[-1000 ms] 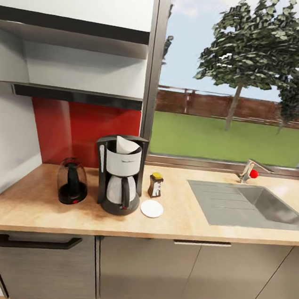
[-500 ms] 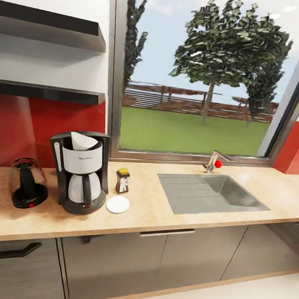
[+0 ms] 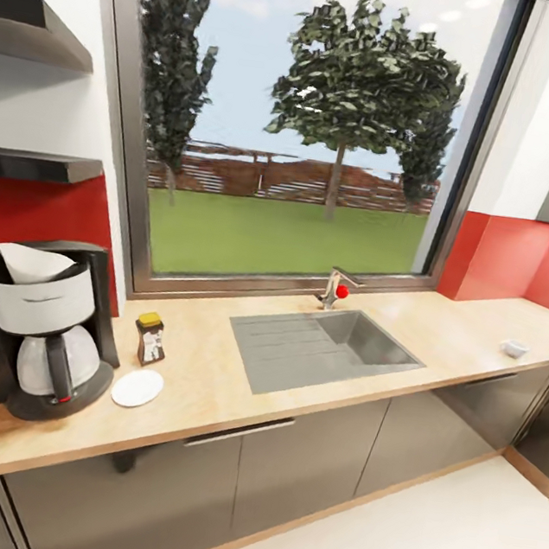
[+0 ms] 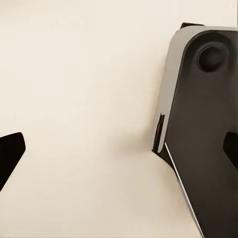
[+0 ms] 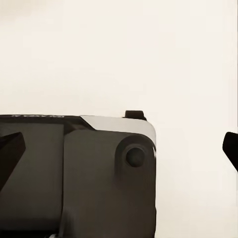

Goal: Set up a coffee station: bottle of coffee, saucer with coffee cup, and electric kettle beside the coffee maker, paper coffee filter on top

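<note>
Coffee maker (image 3: 39,324) on the tabletop (image 3: 206,391) w/ paper filter (image 3: 33,263) on top; coffee jar (image 3: 150,338) just beside it, saucer (image 3: 137,387) in front. Small white cup (image 3: 514,347) far off, past the sink (image 3: 325,348). Both grippers, left (image 4: 119,148) & right (image 5: 119,148), wide open, empty, over pale floor (image 4: 84,99)

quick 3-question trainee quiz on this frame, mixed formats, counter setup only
1. True or false: the paper coffee filter sits in the top of the coffee maker.
2. What stands between the coffee maker and the sink? A) only the saucer B) the saucer and the bottle of coffee C) nothing
3. Fill in: the saucer has no ____ on it.

Key: 1 true. 2 B; the bottle stands behind the saucer, nearer the window. 3 cup; a small white item lies far along the kitchen countertop, too small to identify.
</note>
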